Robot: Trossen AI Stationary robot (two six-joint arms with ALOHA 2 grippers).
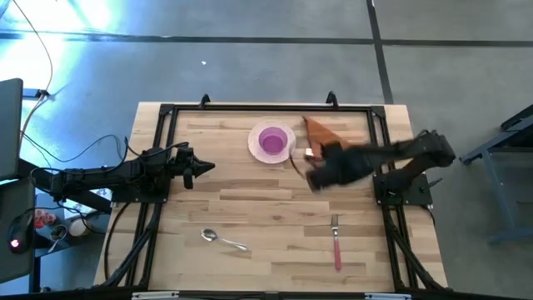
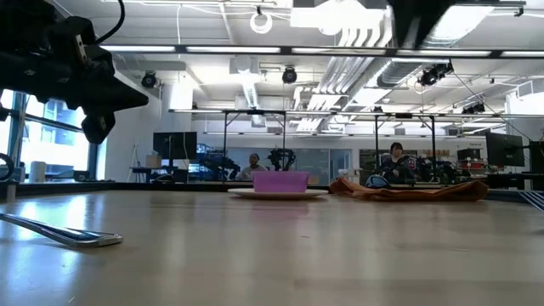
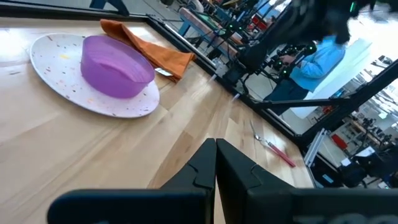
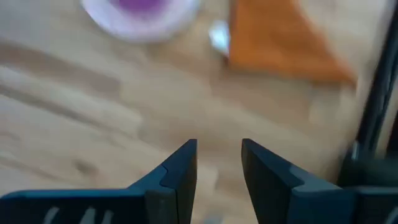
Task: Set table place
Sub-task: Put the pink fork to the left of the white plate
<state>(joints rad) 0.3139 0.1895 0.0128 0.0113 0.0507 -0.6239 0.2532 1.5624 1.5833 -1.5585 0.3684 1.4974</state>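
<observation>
A round white plate [image 1: 256, 142] lies at the table's far middle with a purple bowl [image 1: 272, 141] standing on it. A rust-orange napkin [image 1: 321, 132] lies flat just to its right. A silver spoon [image 1: 223, 240] and a pink-handled fork [image 1: 336, 243] lie near the front edge. My right gripper [image 1: 311, 181] is open and empty above the table, just on the near side of the napkin. My left gripper [image 1: 206, 169] is shut and empty at the left, well clear of the plate.
The black frame [image 1: 266, 108] edges the plank table. A small pale object [image 1: 308, 152] lies at the napkin's near edge. Bare planks lie between the plate and the cutlery. People and desks show in the room behind the table.
</observation>
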